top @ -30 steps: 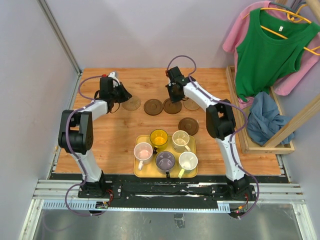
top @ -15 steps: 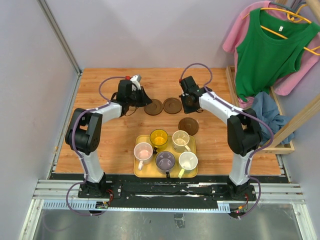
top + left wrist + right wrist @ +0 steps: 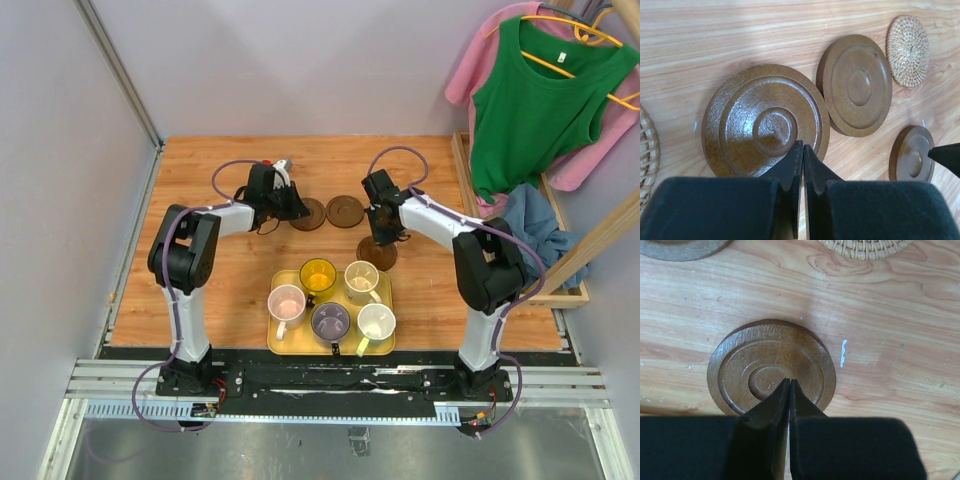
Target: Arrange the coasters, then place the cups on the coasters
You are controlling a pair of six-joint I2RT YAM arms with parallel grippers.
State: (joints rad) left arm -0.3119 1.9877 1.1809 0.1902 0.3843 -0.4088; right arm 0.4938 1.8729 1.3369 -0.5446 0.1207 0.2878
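Coasters and cups share a pale, grained wooden desk (image 3: 200, 290), with both arms reaching over it.

One rounded-rectangle yellow tray (image 3: 300, 346) sits behind both sets of fingers, toward the arm bases, and carries all five cups.

Five coasters lie flat on the bare wood ahead of the tray. Three are dark brown discs with raised concentric rings, and two are tan discs of woven wicker.

The left fingers (image 3: 792, 165) are clenched together on nothing. Their tips are over the near rim of the first brown coaster (image 3: 765, 127), whose surface is glossy and pebbled, though contact cannot be judged. Just right of those tips lies the second brown coaster (image 3: 855, 85), which is smoother. One wicker coaster (image 3: 907, 44) lies beyond it. The other wicker coaster (image 3: 645, 145) shows only as an edge, left of the fingers.

The right fingers (image 3: 777, 400) are also pressed shut and empty. They are over the near edge of the third brown coaster (image 3: 771, 371), which is finely scored.

Five small, round, handled cups stand upright and empty on the tray. The yellow cup (image 3: 318, 274) and cream cup (image 3: 361, 277) are in the row nearer the fingers. The pink cup (image 3: 287, 302), grey-purple cup (image 3: 330, 320) and pale green-white cup (image 3: 376, 322) stand behind them.
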